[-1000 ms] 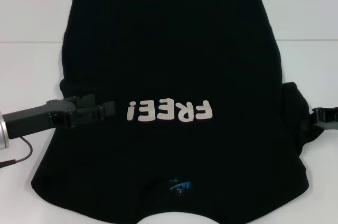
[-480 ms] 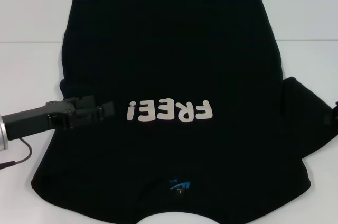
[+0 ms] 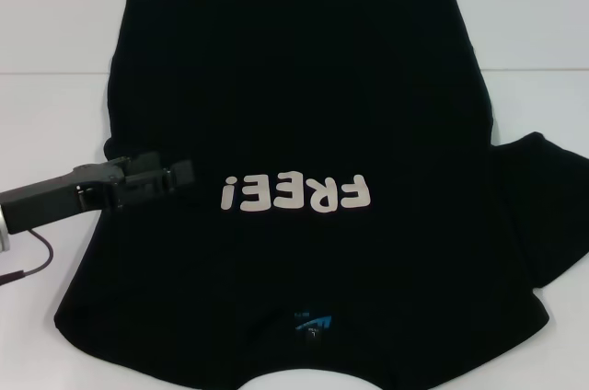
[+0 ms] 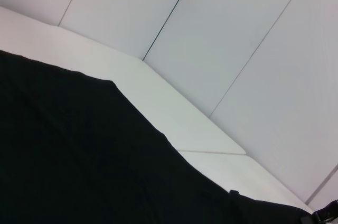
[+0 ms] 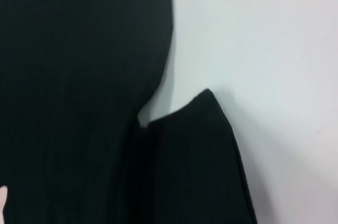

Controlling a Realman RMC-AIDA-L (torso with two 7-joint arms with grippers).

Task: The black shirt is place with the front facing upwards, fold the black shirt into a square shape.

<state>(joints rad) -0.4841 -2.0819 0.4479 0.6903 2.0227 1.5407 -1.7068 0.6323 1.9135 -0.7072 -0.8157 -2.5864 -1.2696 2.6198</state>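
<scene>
Head view: the left gripper (image 3: 184, 172) reaches in over the black shirt (image 3: 304, 105), its tips beside the cream letters "FREE!" (image 3: 294, 193) — open or closed, I cannot tell. The shirt lies flat on the white desk (image 3: 55, 31), blue neck label (image 3: 313, 324) nearest the robot. The right wrist view shows the spread sleeve (image 5: 195, 166); the right gripper is out of sight.
</scene>
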